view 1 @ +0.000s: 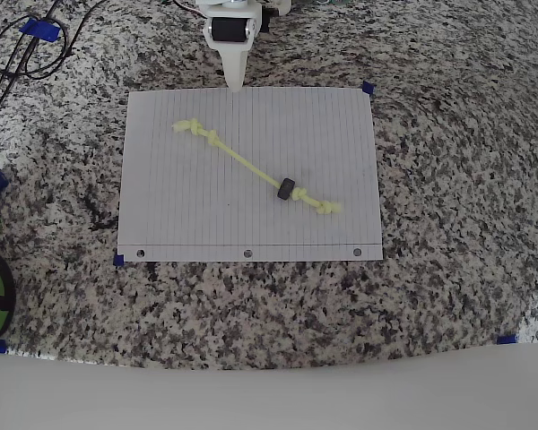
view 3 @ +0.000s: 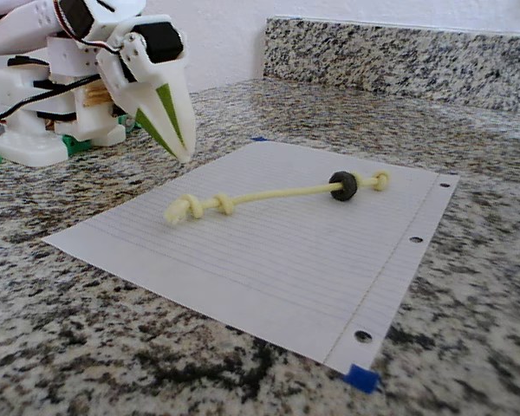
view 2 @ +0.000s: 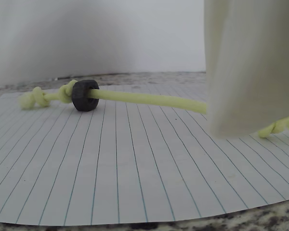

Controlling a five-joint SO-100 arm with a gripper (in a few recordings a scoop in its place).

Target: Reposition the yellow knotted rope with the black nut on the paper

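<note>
- Yellow knotted rope [view 1: 242, 161] lies diagonally across the paper [view 1: 188, 224], from near its far-left corner in the overhead view toward the right edge.
- Black nut [view 1: 286, 189] sits threaded by the right-hand knot, which we take to stop it sliding off.
- Claw [view 1: 236, 79] hovers at the paper's far edge, fingers together, empty, apart from the rope.
- Blue tape [view 3: 360, 378] pins the paper's corners to the granite bench [view 1: 448, 269], likely against sliding.

Yellow knotted rope [view 1: 242, 161] lies diagonal on paper [view 1: 179, 224], black nut [view 1: 286, 189] threaded.
</note>
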